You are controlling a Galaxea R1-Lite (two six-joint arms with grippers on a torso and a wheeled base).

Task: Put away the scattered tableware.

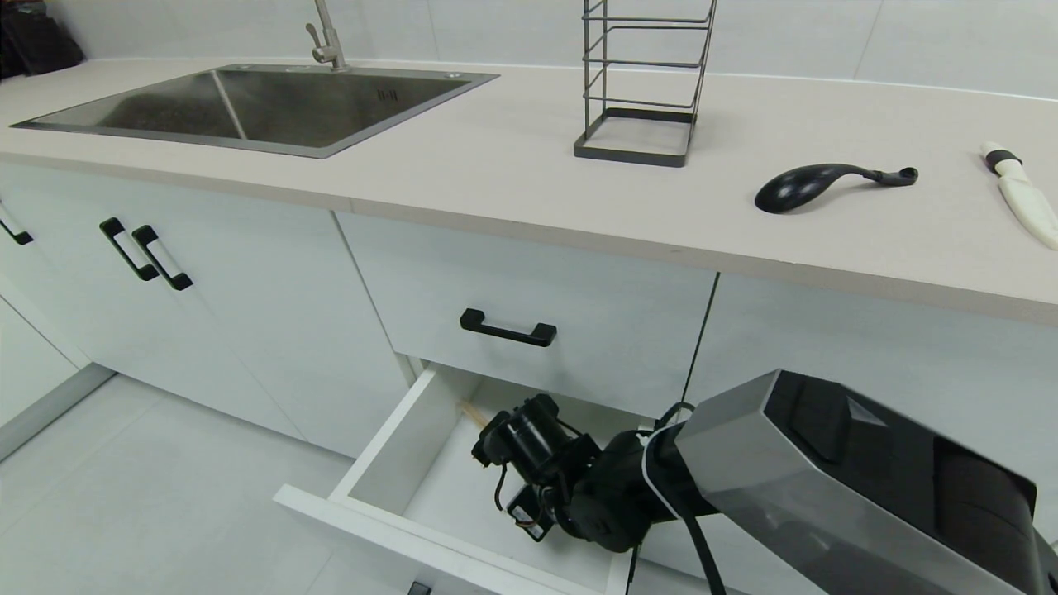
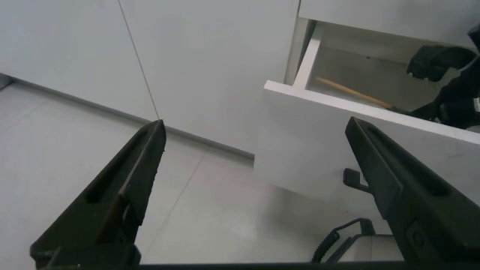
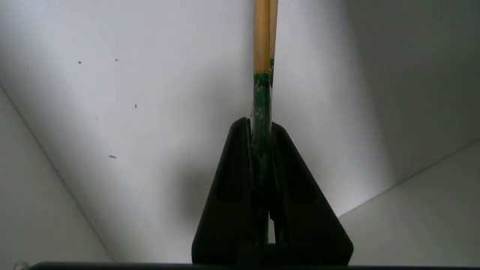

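Wooden chopsticks (image 3: 262,45) pinched by right jaws inside open drawer (image 1: 384,450).

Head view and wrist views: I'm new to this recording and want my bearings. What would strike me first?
The right gripper, down in the open drawer below the counter, is shut on a pair of chopsticks with green-marked ends. Up on the countertop lie a black spoon and, farther to the right, a white knife.
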